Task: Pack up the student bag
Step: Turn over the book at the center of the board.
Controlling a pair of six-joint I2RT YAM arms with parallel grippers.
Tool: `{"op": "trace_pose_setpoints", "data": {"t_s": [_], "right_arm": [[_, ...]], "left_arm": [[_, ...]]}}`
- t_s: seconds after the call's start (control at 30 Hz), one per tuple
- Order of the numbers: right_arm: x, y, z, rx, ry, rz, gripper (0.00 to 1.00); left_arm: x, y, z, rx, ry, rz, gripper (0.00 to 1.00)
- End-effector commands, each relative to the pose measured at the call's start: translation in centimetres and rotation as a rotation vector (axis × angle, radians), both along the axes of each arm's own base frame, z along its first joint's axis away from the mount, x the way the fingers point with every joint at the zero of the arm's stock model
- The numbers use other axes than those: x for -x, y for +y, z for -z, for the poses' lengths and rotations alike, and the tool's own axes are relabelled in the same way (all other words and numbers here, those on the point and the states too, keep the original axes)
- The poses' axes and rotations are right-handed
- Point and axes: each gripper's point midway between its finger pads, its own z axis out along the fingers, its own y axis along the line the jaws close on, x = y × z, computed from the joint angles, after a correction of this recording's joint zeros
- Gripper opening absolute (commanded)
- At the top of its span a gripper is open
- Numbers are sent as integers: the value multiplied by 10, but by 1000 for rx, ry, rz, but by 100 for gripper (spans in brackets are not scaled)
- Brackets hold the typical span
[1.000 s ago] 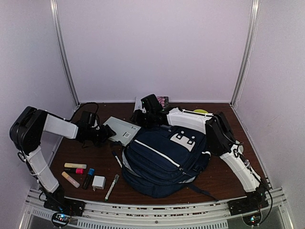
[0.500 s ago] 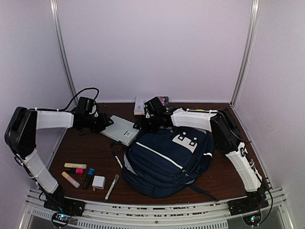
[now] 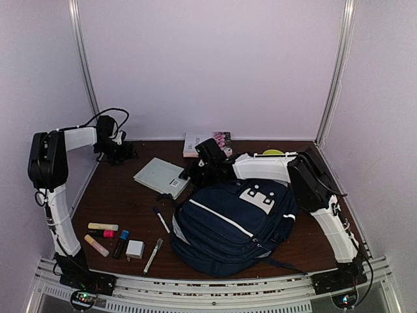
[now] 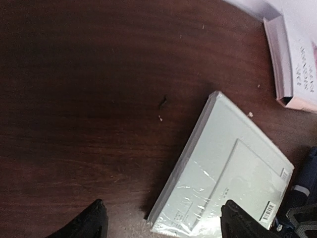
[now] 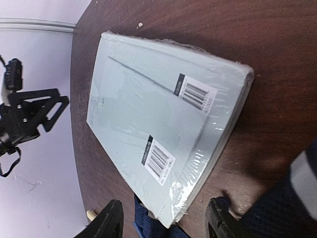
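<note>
Retracted left tool [image 3: 122, 151] to far-left corner, spread wide, holding nothing. Released shrink-wrapped notebook [image 3: 161, 176] flat on counter [image 3: 124, 195], just beside student bag [image 3: 228, 225] lying centre-right. Kept right tool [image 5: 163, 213] parted, empty, over notebook's corner. Not packed yet; likely needed regrasp.

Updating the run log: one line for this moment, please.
left gripper: jaws open, empty, far-left | right gripper: jaws open, at wrapped book | wrapped book: on table beside student bag, not packed
</note>
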Motion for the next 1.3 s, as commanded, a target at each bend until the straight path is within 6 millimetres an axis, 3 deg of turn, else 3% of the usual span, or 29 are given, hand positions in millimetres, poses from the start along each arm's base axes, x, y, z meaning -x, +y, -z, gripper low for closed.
{"op": "trace_pose_setpoints", "data": {"t_s": [0.0, 0.13, 0.3, 0.43, 0.63, 0.83, 1.0, 1.1, 1.27], "right_arm": [[18, 21, 39, -14, 130, 20, 57], [18, 32, 42, -42, 144, 7, 56], [17, 43, 42, -61, 143, -24, 56], [21, 46, 38, -74, 137, -65, 54], [37, 27, 39, -16, 115, -115, 53], [53, 10, 46, 15, 119, -150, 52], [62, 9, 44, 1, 123, -182, 52], [63, 10, 40, -12, 111, -200, 54], [65, 9, 36, -39, 105, -212, 55]], "left_arm": [[-1, -32, 14, 131, 82, 132, 81], [3, -43, 32, 199, 162, 160, 80], [30, -64, 50, 302, 222, 223, 77], [50, -81, 46, 361, 216, 262, 74], [75, -109, 7, 462, 116, 305, 70], [90, -122, -51, 519, 4, 336, 63], [108, -137, -98, 558, -79, 382, 62], [117, -150, -109, 577, -97, 416, 62], [127, -174, -103, 579, -77, 448, 61]]}}
